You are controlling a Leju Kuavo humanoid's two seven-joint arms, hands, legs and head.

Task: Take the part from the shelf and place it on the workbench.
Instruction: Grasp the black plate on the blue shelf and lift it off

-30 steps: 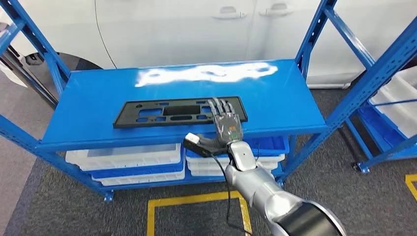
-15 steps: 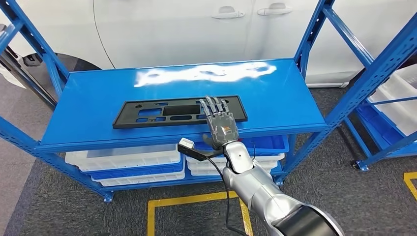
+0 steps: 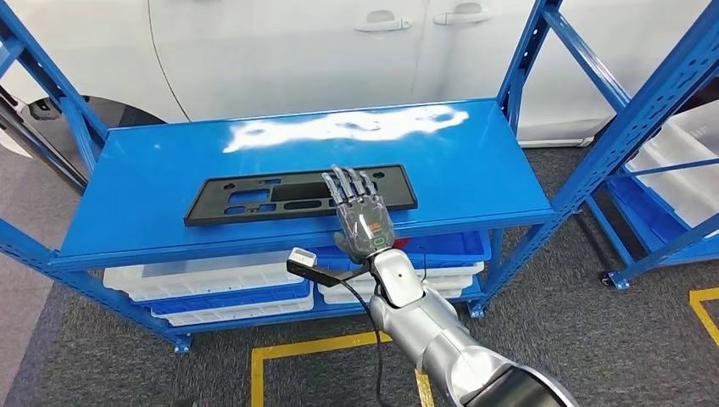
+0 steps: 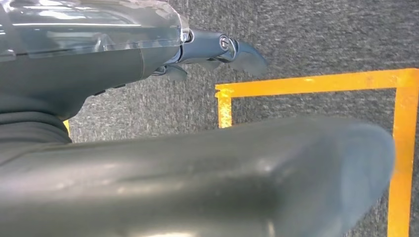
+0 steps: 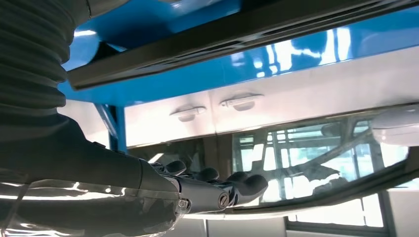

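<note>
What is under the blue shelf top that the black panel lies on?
Under the blue metal shelf top sit white plastic bins on blue lower shelves. What the bins hold is hidden by the top. The flat black plastic panel lies above.

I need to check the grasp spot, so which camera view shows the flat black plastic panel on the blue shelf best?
The head view: the whole flat black plastic panel lies flat on the blue shelf, with the right hand over its right part. The right wrist view shows just its dark edge; the left wrist view faces the floor.

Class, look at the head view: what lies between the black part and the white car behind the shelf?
Only bare blue shelf top lies between the part and the car.
</note>
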